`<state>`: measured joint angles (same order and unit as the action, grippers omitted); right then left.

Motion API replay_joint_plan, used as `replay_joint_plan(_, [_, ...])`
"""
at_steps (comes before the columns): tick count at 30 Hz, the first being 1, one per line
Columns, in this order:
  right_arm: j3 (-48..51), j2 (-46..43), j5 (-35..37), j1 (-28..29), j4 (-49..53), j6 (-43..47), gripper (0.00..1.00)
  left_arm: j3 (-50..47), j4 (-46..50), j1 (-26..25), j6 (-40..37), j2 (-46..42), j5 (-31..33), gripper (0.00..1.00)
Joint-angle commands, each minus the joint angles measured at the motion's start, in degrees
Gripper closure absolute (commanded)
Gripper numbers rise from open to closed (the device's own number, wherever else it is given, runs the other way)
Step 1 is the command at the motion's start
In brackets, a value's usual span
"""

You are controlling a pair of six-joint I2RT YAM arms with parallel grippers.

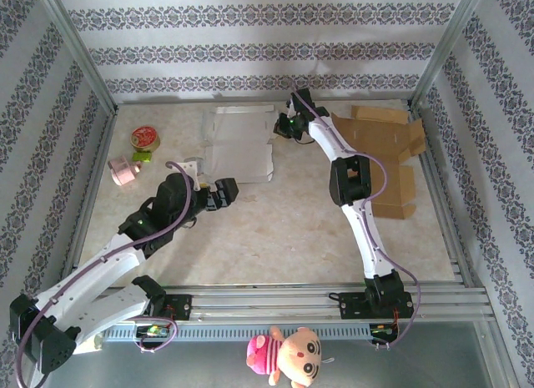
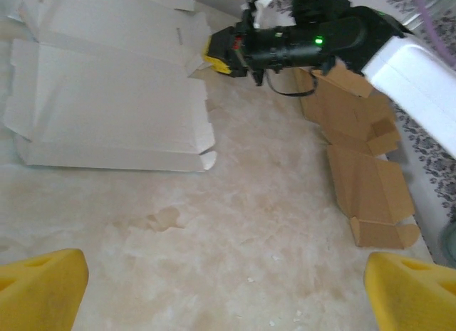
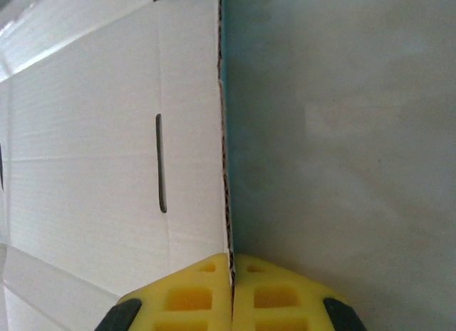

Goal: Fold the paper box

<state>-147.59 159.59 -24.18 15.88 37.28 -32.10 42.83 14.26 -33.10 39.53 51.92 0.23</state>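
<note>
Both arms wearing white shells, black housings bulging at joints: left arm (image 1: 108, 263), right arm (image 1: 359, 213). Purple-grey cables (image 1: 171, 164) looping alongside. Right pincer (image 3: 231, 281) showing yellow pads (image 3: 185, 297) with square recesses; left pincer (image 2: 228, 292) pads matching. Green light (image 2: 317, 40) glowing on right wrist.

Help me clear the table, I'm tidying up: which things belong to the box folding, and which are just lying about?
In the job: white paper box; right gripper, shut on its edge; left gripper, open, short of it.
Lying about: brown cardboard blank, round tin, pink roll, plush doll.
</note>
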Motion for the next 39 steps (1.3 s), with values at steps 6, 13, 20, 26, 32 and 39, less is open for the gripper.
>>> replay_joint_plan(6, [33.2,-25.9,-2.2,1.3,1.1,23.6,1.0,6.7,11.3,10.8,-4.2,4.5,-3.8,0.01])
replay_joint_plan(13, [52.9,-38.7,1.7,2.8,2.3,38.3,1.0,8.9,19.3,18.2,-9.7,10.6,-4.1,0.01])
replay_joint_plan(20, [53.3,-38.9,11.6,6.4,3.8,42.5,1.0,8.7,17.8,20.2,-8.1,18.7,-9.2,0.05])
replay_joint_plan(26, [55.2,-39.8,13.7,7.7,2.0,42.1,1.0,8.1,9.3,22.0,-7.1,27.1,-12.6,0.32])
replay_joint_plan(32, [56.5,-40.5,15.7,7.6,1.4,42.3,1.0,8.6,1.0,25.0,-5.3,36.0,-19.5,0.52])
replay_joint_plan(39, [56.7,-40.5,15.1,7.6,0.9,42.3,1.0,9.5,-6.6,25.7,-3.3,41.9,-25.8,0.55])
